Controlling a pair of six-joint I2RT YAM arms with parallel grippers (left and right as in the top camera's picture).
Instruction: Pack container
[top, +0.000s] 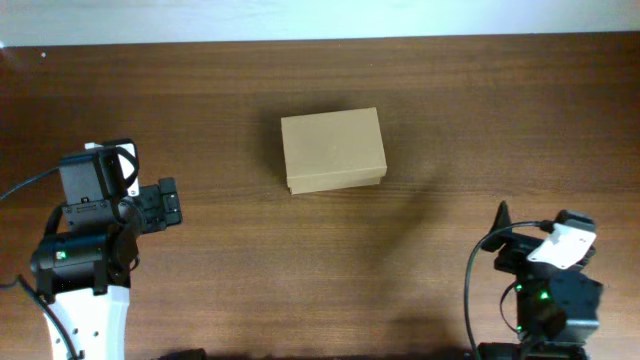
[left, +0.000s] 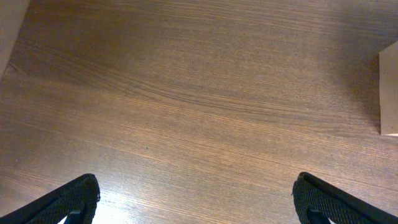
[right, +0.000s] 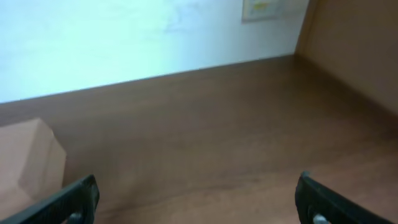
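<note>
Plainly, the container (top: 332, 150) lies well apart from the left claw (left: 196, 190) and right claw (right: 196, 190), both spread.

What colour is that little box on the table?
Plain tan cardboard box, no print visible; best seen in the overhead view.

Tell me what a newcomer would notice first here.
The tan box sits closed at the middle of the dark wooden table. The left gripper and right gripper sit toward the near corners, both open, empty and apart from the box.
</note>
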